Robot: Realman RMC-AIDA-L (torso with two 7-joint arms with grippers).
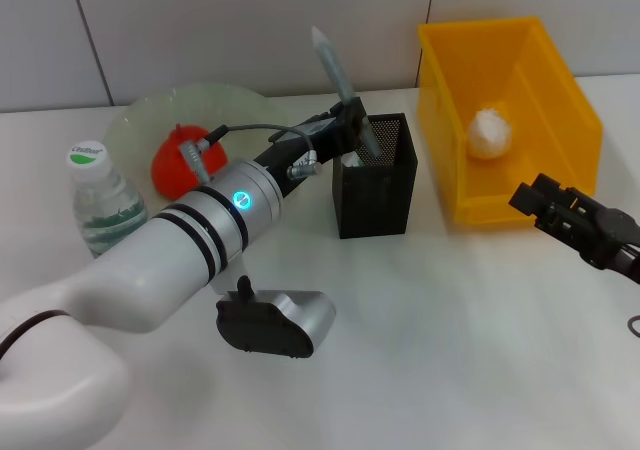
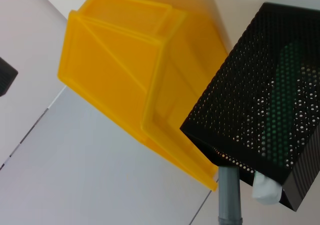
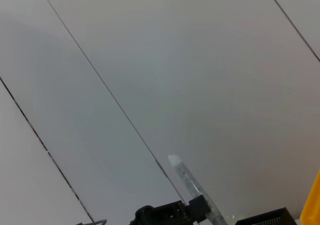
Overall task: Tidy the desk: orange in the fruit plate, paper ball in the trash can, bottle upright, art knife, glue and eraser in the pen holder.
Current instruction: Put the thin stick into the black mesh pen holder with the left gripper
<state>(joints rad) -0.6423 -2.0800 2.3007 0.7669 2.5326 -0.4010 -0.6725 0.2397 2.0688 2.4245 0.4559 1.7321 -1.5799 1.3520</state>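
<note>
Left gripper (image 1: 352, 120) jaws clenched on the glue (image 1: 342, 85), tilted tip-up over the pen holder (image 1: 375, 175) so it can slide in. At two o'clock, the trash can (image 1: 510, 120); at nine, the fruit plate (image 1: 180, 110). Right gripper (image 1: 545, 202) idles at three; its jaws I cannot tell.

Surface: white desk (image 1: 420, 350)
Resting on it: bottle (image 1: 100, 198), fruit plate (image 1: 135, 125), pen holder (image 1: 385, 195), trash can (image 1: 545, 160)
</note>
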